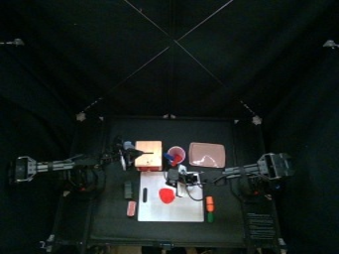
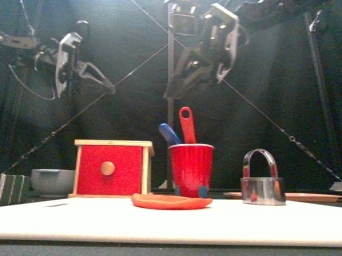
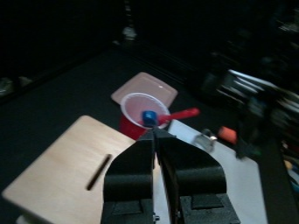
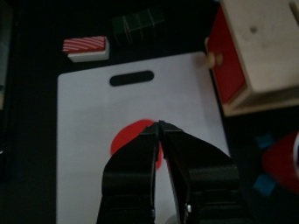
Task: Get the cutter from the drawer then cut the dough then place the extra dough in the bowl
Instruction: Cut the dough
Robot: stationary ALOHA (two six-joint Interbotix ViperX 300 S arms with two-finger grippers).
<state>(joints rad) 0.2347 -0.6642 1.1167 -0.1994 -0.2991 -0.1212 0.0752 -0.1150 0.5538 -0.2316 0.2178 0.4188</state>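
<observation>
Two grippers: left gripper (image 3: 153, 140) clenched, empty, high behind the board's left; right gripper (image 4: 160, 125) clenched, empty, above the board
Board (image 4: 140, 101): white, lying flat
Box (image 2: 112, 168): behind the board, left
Bowl (image 2: 51, 181): off the board's left
Cup (image 2: 190, 168): red, behind the board
Dough (image 2: 171, 201): red disc on the board
Cutter (image 2: 262, 180): upright, toward the board's right, untouched

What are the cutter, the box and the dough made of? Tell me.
The cutter: likely metal, shiny, with bright reflections. The box: apparently pale matte wood; its drawer front looks painted red. The dough: seemingly soft, matte putty; its edge is rounded, uneven.
</observation>
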